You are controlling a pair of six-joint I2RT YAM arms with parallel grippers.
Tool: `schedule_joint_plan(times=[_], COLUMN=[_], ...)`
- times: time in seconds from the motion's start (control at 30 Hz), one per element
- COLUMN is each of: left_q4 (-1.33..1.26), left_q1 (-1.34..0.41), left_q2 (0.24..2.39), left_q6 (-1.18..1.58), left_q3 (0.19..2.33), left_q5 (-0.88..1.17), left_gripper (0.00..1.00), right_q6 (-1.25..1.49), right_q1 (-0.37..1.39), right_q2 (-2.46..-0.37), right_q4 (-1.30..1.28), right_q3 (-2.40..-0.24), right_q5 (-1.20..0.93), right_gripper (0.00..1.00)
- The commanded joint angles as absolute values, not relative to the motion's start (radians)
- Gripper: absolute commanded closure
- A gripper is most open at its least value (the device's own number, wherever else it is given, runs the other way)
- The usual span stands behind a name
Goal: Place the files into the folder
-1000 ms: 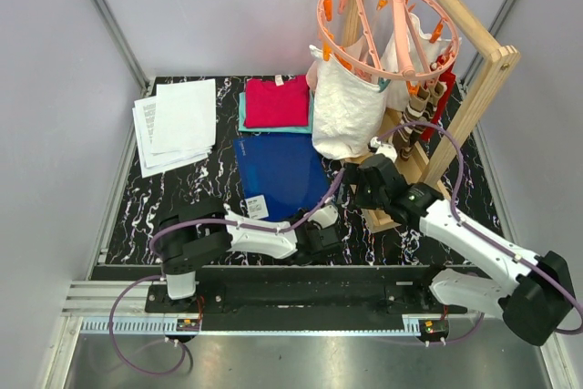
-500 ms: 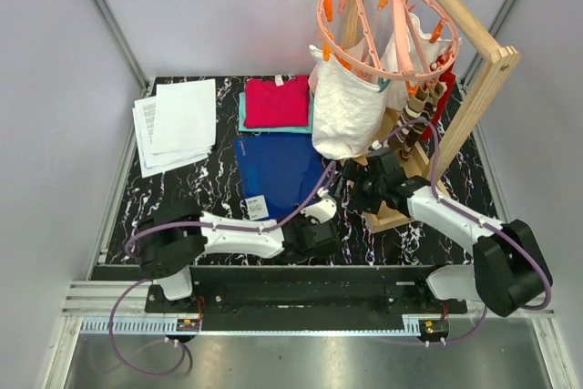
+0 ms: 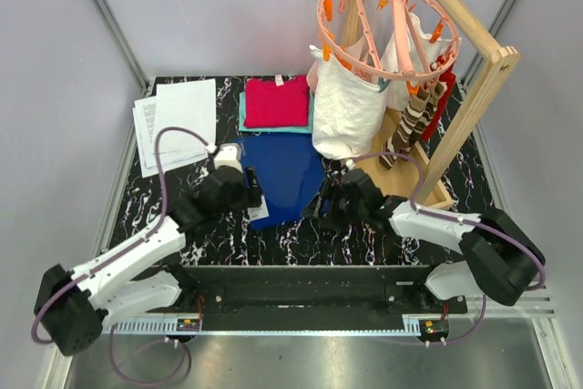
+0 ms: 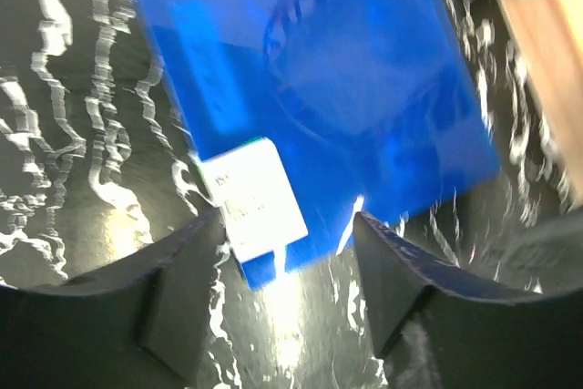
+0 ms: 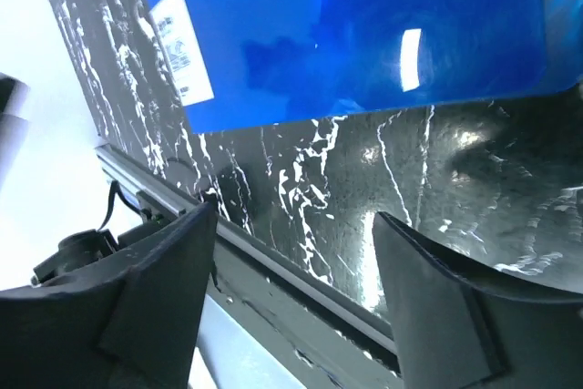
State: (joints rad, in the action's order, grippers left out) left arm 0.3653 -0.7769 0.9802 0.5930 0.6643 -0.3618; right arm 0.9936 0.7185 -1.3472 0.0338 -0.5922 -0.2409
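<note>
Both arms have moved to the near edge of the folder (image 3: 282, 170), left fingers (image 4: 173, 293) and right fingers (image 5: 150, 302) spread — likely to open it.

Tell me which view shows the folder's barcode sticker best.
Left wrist: the sticker sits large and whole on the folder's corner, though blurred. Right wrist shows it smaller and slanted. Top view shows most of it, small, beside the left gripper.
</note>
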Motion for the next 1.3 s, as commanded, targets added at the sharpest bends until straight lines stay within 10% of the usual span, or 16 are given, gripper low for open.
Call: schedule_joint_plan(times=[0.0,0.63,1.27], left_q4=[0.279,-0.049,-0.152], left_q1=[-0.553,-0.270,-0.400], left_q2=[0.969,1.304,1.209], left_q6=[0.652,0.813,0.926], left_q3=[0.666,0.497,0.321], left_q5=[-0.175,0.117,0.103], left_gripper=[0.33,0.24,0.79], right_q6=[1.213,1.350,1.423], right_q1=[0.770,0.862,0.839], right_q2=[-1.436,-1.563,-1.441], right_q4=[0.235,0.374,0.469], right_q3=[-0.563,-0.538,-0.396], right_q5=[-0.150,-0.040,0.146], right_gripper=[0.26,0.28,0.34])
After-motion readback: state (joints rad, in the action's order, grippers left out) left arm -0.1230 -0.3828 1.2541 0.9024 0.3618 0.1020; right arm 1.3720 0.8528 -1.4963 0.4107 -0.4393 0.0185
